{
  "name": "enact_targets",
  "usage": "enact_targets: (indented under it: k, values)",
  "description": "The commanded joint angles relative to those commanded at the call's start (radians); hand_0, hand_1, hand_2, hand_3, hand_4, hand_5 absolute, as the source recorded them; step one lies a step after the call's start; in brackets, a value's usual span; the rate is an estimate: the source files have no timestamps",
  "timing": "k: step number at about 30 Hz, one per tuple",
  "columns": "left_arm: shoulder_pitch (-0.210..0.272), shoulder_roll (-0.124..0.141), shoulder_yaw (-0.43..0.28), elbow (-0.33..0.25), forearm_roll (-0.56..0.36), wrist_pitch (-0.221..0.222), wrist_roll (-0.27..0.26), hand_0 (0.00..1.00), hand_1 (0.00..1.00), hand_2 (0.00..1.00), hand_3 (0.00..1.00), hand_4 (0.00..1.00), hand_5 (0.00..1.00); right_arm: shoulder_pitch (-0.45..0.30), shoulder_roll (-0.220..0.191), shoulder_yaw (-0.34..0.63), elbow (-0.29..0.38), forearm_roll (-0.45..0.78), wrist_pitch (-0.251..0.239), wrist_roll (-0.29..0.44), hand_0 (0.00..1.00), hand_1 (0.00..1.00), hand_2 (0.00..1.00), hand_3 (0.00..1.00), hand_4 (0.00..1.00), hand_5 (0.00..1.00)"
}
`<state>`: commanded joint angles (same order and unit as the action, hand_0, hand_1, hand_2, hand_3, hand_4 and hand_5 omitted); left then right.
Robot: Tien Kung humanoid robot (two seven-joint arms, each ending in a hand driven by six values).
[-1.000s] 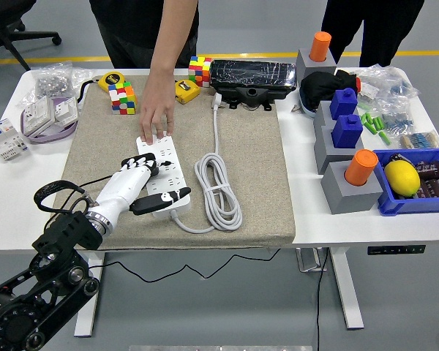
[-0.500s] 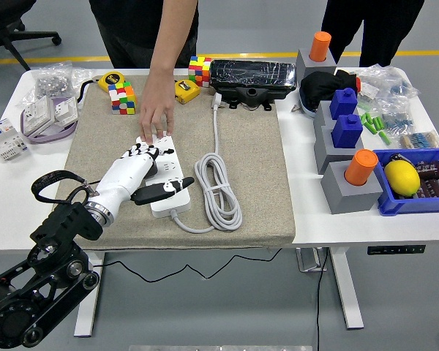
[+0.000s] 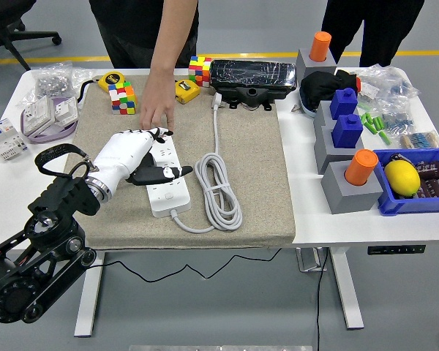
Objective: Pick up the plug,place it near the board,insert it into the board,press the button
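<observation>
Left hand over the power strip, far end.
Left hand (image 3: 135, 157) moved above the white power strip (image 3: 164, 189) on the beige mat (image 3: 249, 183), fingers loosely spread, thumb out, gripping nothing. A person's hand (image 3: 155, 110) touched the strip's far end; plug not discernible.

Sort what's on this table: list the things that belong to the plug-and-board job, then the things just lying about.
Part of the job:
- power strip
- white cable
- left hand, over the strip
- person's hand, at the strip's far end

Lying about:
- puzzle cubes
- tape measure
- lemon in the blue bin
- grey blocks with orange and blue pegs
- black device
</observation>
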<state>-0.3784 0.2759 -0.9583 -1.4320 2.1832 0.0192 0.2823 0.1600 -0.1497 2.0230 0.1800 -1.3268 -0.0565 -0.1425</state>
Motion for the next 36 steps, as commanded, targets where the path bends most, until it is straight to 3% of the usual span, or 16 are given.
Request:
enact_targets:
  k: [1,2,7,8,12,18,26,31,32,36]
  values:
    - [-0.017,-0.001,-0.002,0.011,-0.001,-0.017,0.0,0.339,0.359,0.436,0.926,0.679,0.165,-0.001,0.0,0.0,0.0,0.0,0.0,0.0,0.824,0.764,0.753,0.793,0.998,0.998]
    - [-0.03,-0.001,-0.004,0.018,-0.002,-0.028,-0.001,0.197,0.067,0.157,0.89,0.571,0.002,-0.001,0.001,-0.001,0.0,0.001,0.0,0.0,0.824,0.764,0.754,0.794,0.998,0.998]
    - [-0.083,0.003,-0.003,0.041,-0.002,-0.054,-0.003,0.197,0.067,0.157,0.89,0.571,0.002,0.001,0.002,0.001,0.0,-0.001,-0.001,0.0,0.824,0.764,0.754,0.794,0.998,0.998]
    - [-0.09,0.002,-0.004,0.044,-0.003,-0.054,-0.003,0.189,0.04,0.129,0.875,0.432,0.002,0.001,0.002,0.001,0.0,0.001,-0.001,0.001,0.824,0.764,0.754,0.794,0.998,0.998]
    - [-0.098,0.005,-0.002,0.037,-0.001,-0.08,0.003,0.189,0.04,0.129,0.875,0.432,0.002,0.001,0.002,0.004,0.0,-0.005,-0.002,0.0,0.824,0.764,0.754,0.794,0.998,0.998]
    - [-0.047,0.056,-0.014,-0.104,-0.046,-0.222,0.075,0.166,0.024,0.121,0.853,0.412,0.002,-0.004,0.0,0.004,0.0,-0.006,-0.003,-0.003,0.824,0.765,0.754,0.793,0.998,0.998]
    - [0.051,0.084,-0.054,-0.275,-0.162,-0.278,0.124,0.155,0.016,0.12,0.853,0.426,0.002,-0.007,0.001,0.005,0.0,-0.006,-0.003,-0.003,0.823,0.765,0.754,0.793,0.998,0.998]
    - [0.119,0.078,-0.064,-0.3,-0.321,-0.302,0.11,0.155,0.016,0.12,0.853,0.426,0.002,-0.01,0.003,0.007,0.0,-0.007,-0.002,-0.004,0.823,0.765,0.754,0.793,0.998,0.998]
    - [0.122,0.076,-0.064,-0.299,-0.329,-0.303,0.109,0.152,0.02,0.128,0.859,0.464,0.002,-0.011,0.003,0.008,0.0,-0.007,-0.003,-0.004,0.823,0.765,0.754,0.793,0.998,0.998]
    - [0.148,0.048,-0.065,-0.259,-0.344,-0.305,0.109,0.152,0.02,0.128,0.859,0.464,0.002,-0.013,0.008,0.01,0.0,-0.005,-0.002,-0.003,0.823,0.765,0.754,0.793,0.998,0.998]
